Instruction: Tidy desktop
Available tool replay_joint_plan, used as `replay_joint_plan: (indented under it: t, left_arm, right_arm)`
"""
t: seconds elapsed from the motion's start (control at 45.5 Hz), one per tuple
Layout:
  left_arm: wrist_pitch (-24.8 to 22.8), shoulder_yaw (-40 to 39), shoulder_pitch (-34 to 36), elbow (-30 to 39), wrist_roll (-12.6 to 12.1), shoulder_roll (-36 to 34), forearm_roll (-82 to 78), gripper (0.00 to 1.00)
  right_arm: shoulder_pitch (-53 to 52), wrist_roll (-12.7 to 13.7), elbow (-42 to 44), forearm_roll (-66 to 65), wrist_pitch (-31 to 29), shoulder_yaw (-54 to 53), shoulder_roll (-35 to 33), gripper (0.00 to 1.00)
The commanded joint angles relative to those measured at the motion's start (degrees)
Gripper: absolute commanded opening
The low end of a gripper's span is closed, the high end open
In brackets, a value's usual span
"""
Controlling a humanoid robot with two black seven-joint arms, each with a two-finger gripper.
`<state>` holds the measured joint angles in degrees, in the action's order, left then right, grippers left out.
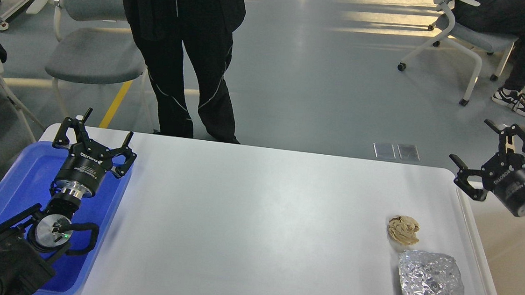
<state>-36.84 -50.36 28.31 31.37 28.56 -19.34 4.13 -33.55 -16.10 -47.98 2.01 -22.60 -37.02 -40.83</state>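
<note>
Head view, foil bag, crumpled paper on desktop

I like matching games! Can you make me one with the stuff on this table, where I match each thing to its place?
Things:
1. blue tray
2. crumpled foil bag
3. brown paper ball
4. left gripper

Places:
A. bottom right corner of the desktop
B. open, above the tray's far end
C. just behind the foil bag
D. left edge of the desktop

Pairs: 1-D, 2-A, 3-C, 4-B
</note>
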Motion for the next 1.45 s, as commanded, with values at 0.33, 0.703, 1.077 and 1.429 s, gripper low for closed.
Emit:
replay_joint_plan:
  t: [0.33, 0.703, 1.077, 1.429]
  left_arm:
    - [0.01, 0.00, -0.01, 0.00, 0.00, 0.00, 0.00, 1.00]
    - [0.01, 0.00, -0.01, 0.00, 0.00, 0.00, 0.00, 1.00]
    - [0.01, 0.00, -0.01, 0.00, 0.00, 0.00, 0.00, 1.00]
    - [0.01, 0.00, -0.01, 0.00, 0.00, 0.00, 0.00, 1.00]
  right_arm:
    - [6.92, -18.53, -2.04, -7.46, 24.53, -5.96, 12.44, 1.00]
    - [6.65, -20.99, 0.61, -8.43, 25.51, -4.82, 14.03, 1.00]
    - [10.17, -20.91, -0.19, -7.55, 22.00, -5.52, 14.29, 1.00]
    - [12.10, -21.08, -0.19, -7.46, 19.71, -9.21, 15.70, 1.00]
